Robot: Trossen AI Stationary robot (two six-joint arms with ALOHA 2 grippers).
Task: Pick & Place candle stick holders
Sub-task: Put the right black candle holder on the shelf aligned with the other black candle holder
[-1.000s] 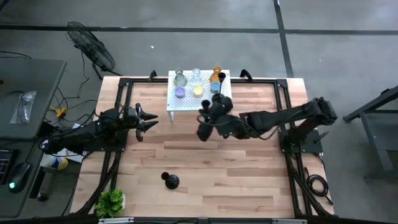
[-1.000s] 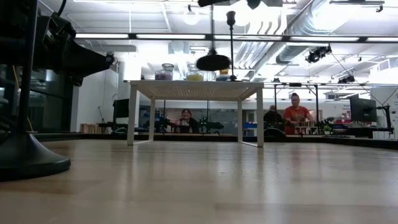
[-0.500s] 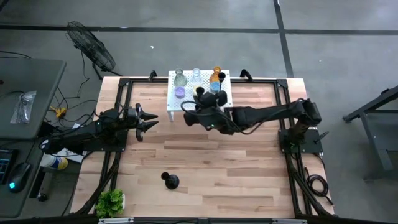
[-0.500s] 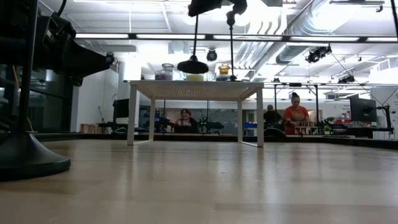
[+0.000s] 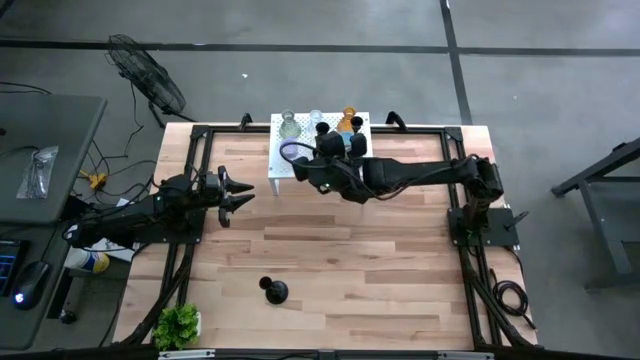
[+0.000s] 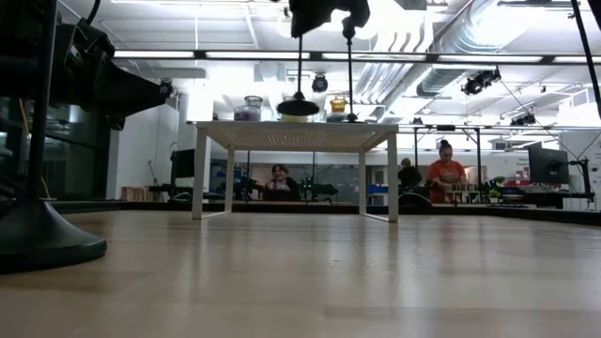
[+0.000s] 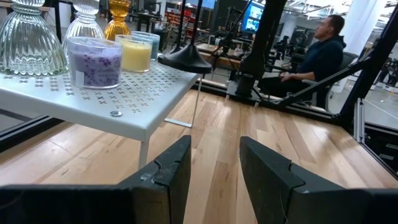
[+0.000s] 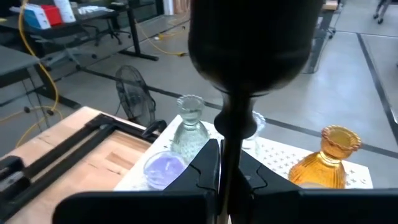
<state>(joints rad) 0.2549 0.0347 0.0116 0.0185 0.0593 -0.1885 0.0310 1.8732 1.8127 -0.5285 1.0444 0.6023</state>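
High view: right gripper (image 5: 322, 168) reaches over the white perforated stand (image 5: 282, 165) at the table's 12 o'clock edge, fingers clamped on the thin stem of a black candle stick holder (image 6: 299, 106), whose flared base hangs just above the stand top beside the purple cup (image 7: 94, 61) and yellow cup (image 7: 134, 52). Another black holder (image 5: 274, 291) stands near 6 o'clock. Left gripper (image 5: 240, 196) waits at 9 o'clock, fingers parted, holding nothing

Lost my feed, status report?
Right pincer shut on black holder, hanging just above white stand. Left pincer idle, left table side. Glass cups crowd the stand.
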